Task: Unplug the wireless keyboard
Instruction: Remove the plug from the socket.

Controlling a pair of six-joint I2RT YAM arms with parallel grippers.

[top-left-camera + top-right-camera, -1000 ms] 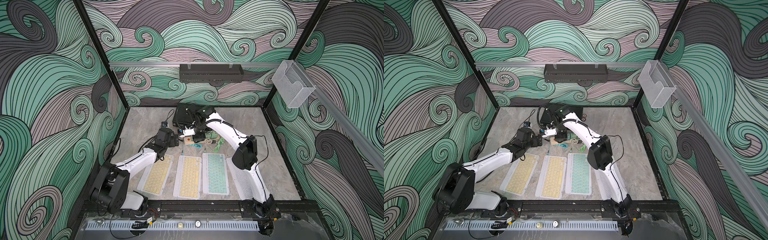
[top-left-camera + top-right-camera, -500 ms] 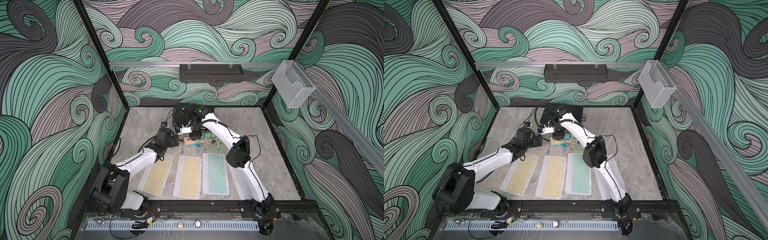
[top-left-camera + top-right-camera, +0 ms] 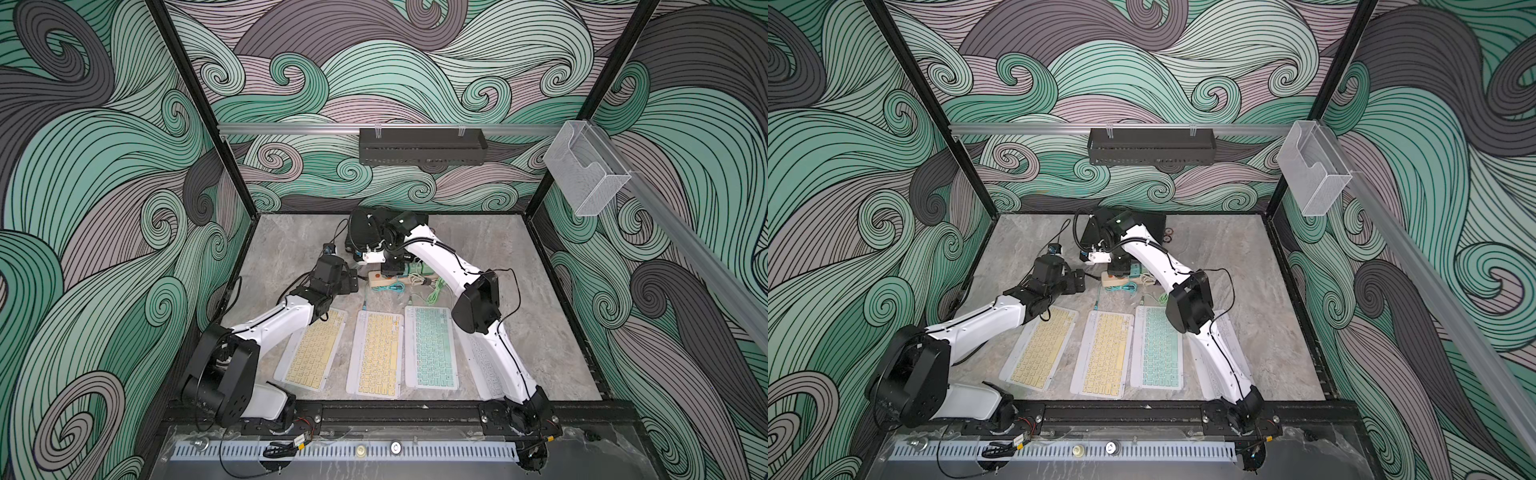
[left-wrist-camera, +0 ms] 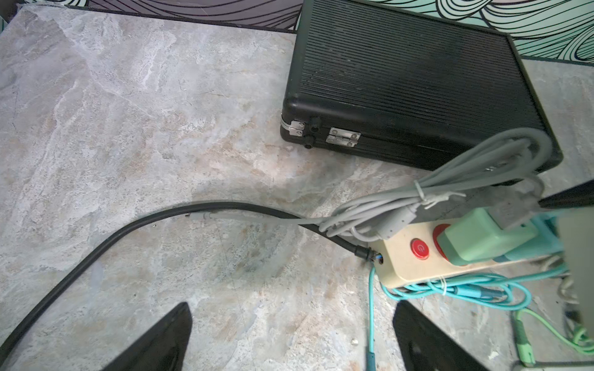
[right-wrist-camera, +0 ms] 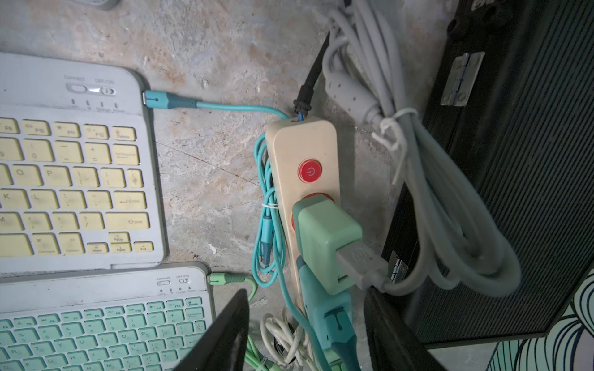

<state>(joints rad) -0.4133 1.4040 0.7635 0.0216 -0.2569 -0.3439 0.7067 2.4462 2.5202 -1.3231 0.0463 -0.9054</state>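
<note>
Right gripper poised over one end of a cream power strip, black fingers apart and clamped on nothing. Between them, with a gap on each side, a teal charger plugged into the strip. Just past the fingertips, a green charger in the next socket, a grey plug in its side. Further along the strip, a red button, then a black power cord at the far end. Tight against the strip on the side toward the robot's base, a coiled teal cable running to the corner of a yellow keyboard, plugged in there. Next to it, nearer the gripper, a teal keyboard with a green cable in its corner. On the gripper's other side, a tied bundle of grey cable draped against a ribbed black case, crowding the strip. Left gripper further off past the strip's cord end, fingers spread wide over bare marbled table, holding nothing. In a top view, a second yellow keyboard and a white keyboard, the latter partly under the right arm.
</note>
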